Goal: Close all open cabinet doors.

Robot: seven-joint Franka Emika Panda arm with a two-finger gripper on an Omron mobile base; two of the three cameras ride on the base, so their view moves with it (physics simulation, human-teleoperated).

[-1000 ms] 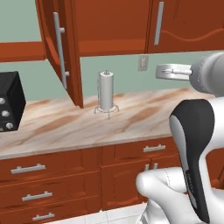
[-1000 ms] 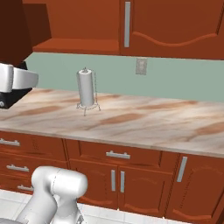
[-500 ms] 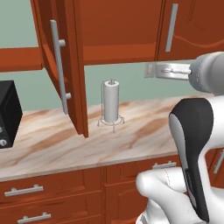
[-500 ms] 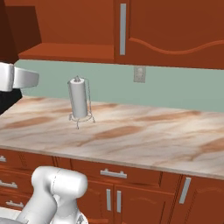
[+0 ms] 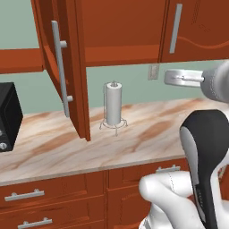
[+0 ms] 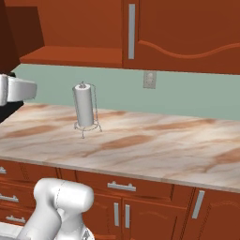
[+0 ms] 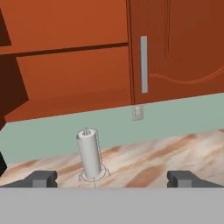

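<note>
Cabinet door hanging open above the counter, hand approaching wide and empty.

Swinging out toward the room, the open door (image 5: 62,67) is showing its outer face and its long grey handle (image 5: 59,68), leaving bare shelves (image 7: 65,48) exposed behind it; it is sitting to the left of the closed door (image 5: 197,29), which is lying flush with its own handle (image 7: 144,64) upright. Below, the marble counter (image 5: 147,134) is carrying a black microwave (image 5: 9,117) at the left edge and a paper towel roll (image 5: 113,104) standing upright near the back wall, under the open shelves. The gripper (image 7: 112,178) is hovering well apart from the door, fingers (image 7: 41,178) spread wide and holding nothing, probably because pushing a door needs no grasp.
</note>
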